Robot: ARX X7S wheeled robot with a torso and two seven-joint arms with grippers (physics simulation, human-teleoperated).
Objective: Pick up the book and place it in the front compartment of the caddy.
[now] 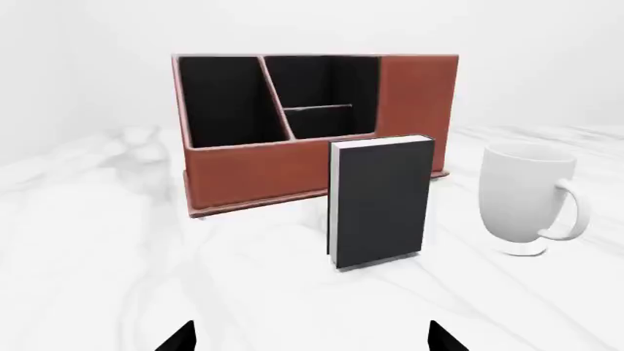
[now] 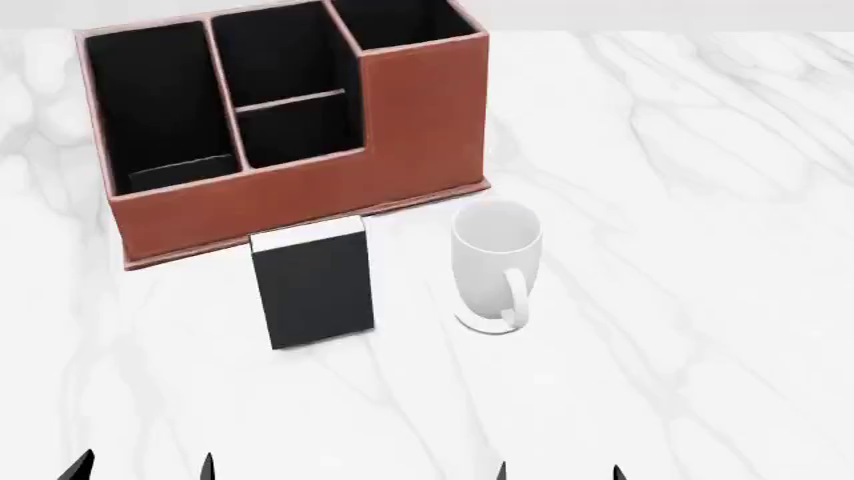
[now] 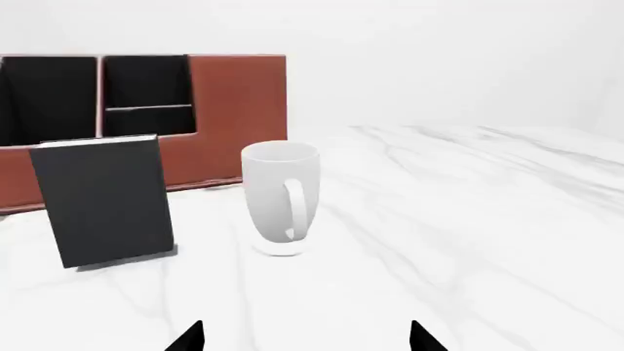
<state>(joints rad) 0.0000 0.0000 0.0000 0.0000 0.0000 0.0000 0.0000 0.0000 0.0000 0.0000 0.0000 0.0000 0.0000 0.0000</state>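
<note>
The black book stands upright on the marble table, white page edges on top, just in front of the reddish-brown caddy. It also shows in the left wrist view and the right wrist view. A short cross divider splits the caddy's middle column. The front compartment is the smaller pocket, on the near side of that divider, and it is empty. My left gripper and right gripper are open and empty, low and well short of the book. Only their fingertips show.
A white mug stands upright right of the book, handle toward me, close to the caddy's taller end. The long undivided pocket lies at the caddy's left. White marble table extends to the right and front.
</note>
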